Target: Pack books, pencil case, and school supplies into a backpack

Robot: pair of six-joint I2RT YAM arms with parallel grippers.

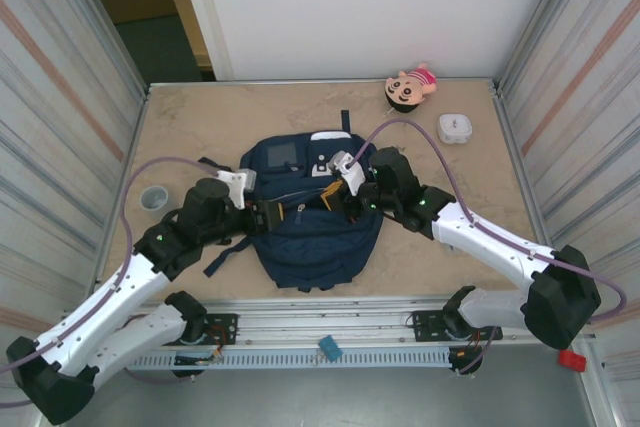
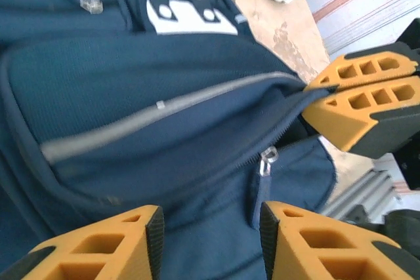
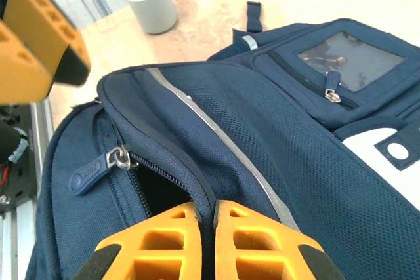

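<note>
**Jaws: right clamped on fabric, left parted and empty**

Closed jaws of the right gripper (image 3: 210, 213) pinch the flap edge of the backpack (image 1: 312, 242) beside its zip. The left gripper (image 2: 210, 227) stands partly open over the zip pull (image 2: 266, 160), holding nothing. The backpack lies flat mid-table between both arms, its long axis running near to far and its white-patched top pocket pointing away from the arm bases. Risk: the pinch takes only a thin fabric edge, so a hard pull could slip it free and collapse the opening
</note>
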